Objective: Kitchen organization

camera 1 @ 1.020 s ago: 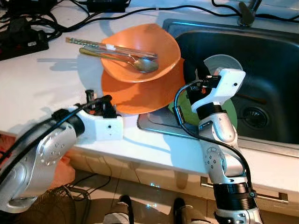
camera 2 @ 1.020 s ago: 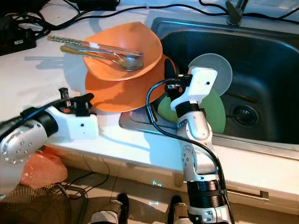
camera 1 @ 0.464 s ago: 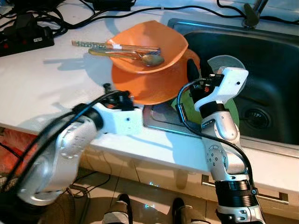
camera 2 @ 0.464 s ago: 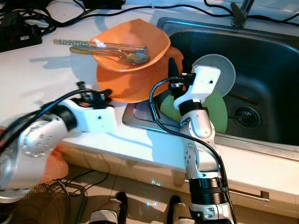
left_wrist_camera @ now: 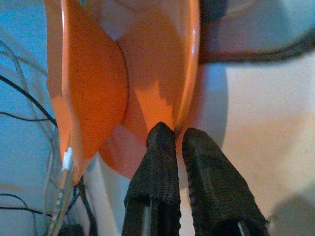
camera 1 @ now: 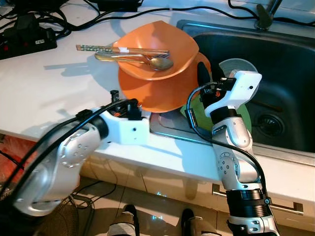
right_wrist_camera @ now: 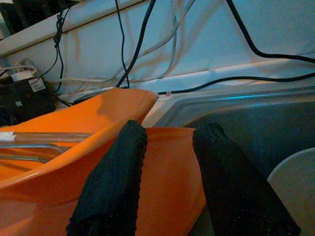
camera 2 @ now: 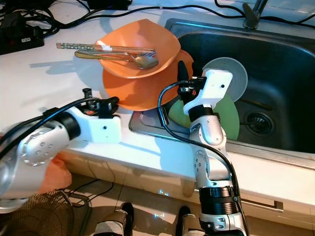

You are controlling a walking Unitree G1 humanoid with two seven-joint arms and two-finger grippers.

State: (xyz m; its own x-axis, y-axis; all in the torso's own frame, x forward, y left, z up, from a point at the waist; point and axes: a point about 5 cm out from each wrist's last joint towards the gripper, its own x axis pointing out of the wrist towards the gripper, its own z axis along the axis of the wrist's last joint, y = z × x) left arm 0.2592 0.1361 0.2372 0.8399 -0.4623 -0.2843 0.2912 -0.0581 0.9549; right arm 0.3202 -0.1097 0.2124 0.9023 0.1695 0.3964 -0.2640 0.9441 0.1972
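An orange bowl point(camera 1: 157, 44) rests on an orange plate point(camera 1: 162, 96) at the counter's edge beside the sink point(camera 1: 290, 59). Chopsticks point(camera 1: 113, 48) and a metal spoon point(camera 1: 147, 61) lie across the bowl. My left gripper point(left_wrist_camera: 178, 137) is at the plate's near rim, also seen from the head as the left gripper point(camera 1: 129, 105). My right gripper point(camera 1: 207, 76) stands open at the plate's sink-side edge. In the right wrist view its fingers point(right_wrist_camera: 118, 182) straddle the orange plate point(right_wrist_camera: 167, 172). A green plate point(camera 1: 191, 112) and a grey plate point(camera 1: 237, 66) lie in the sink behind the right arm.
A black power strip point(camera 1: 27, 42) and several cables point(camera 1: 147, 11) lie at the back of the white counter point(camera 1: 49, 93). The faucet point(camera 1: 263, 14) stands behind the sink. The drain point(camera 1: 269, 120) sits in the basin floor. The counter's front edge runs below both arms.
My left gripper has moved right along the counter to the orange plate's near rim. The right arm has stayed by the sink. The camera has shifted slightly.
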